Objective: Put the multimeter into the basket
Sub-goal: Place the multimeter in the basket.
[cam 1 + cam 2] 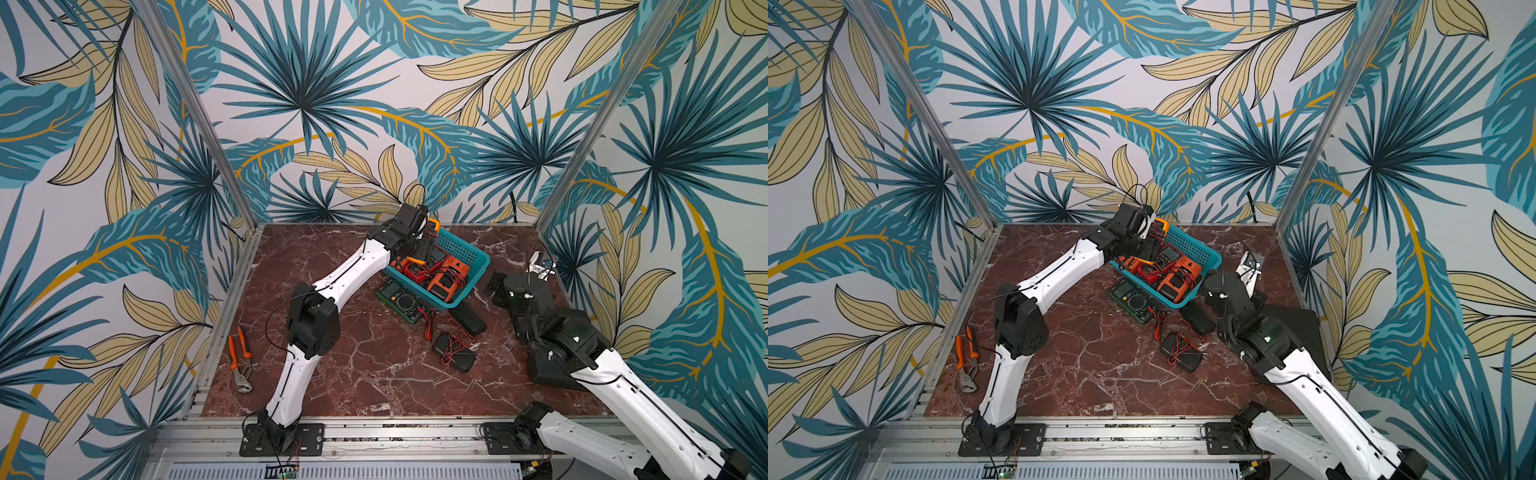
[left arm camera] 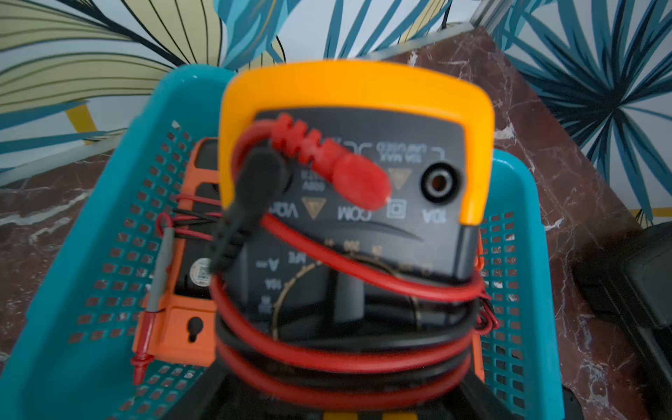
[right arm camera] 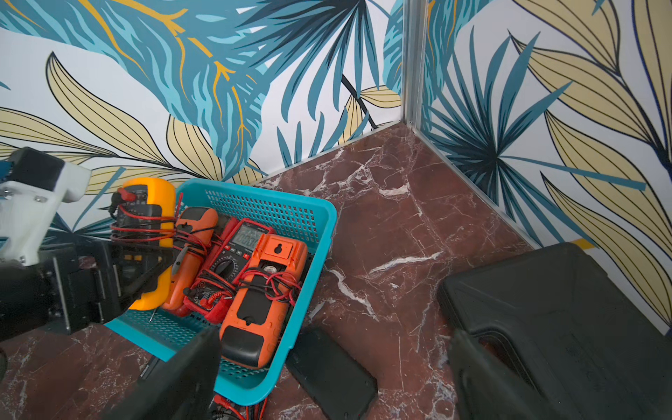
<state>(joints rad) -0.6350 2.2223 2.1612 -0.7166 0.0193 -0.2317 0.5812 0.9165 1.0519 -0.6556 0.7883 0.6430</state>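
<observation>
A yellow multimeter (image 2: 356, 94) with red and black leads wound round it is gripped by my left gripper (image 3: 145, 265), which is shut on its middle. It stands tilted at one end of the teal basket (image 3: 327, 225), lower end down inside; the frames leave unclear whether it touches the floor. Both top views show this multimeter (image 1: 433, 224) (image 1: 1160, 224) at the basket's (image 1: 478, 266) far-left end. Two orange meters and a red one (image 3: 240, 251) lie in the basket. My right gripper (image 3: 332, 374) stands open and holds nothing, just outside the basket's near-right corner.
A green multimeter (image 1: 401, 301) lies on the marble against the basket's front. Two black meters (image 1: 469, 318) (image 1: 453, 351) lie nearby, one with red leads. Orange-handled pliers (image 1: 241, 359) lie at the left edge. A black case (image 3: 563, 309) sits by the right wall.
</observation>
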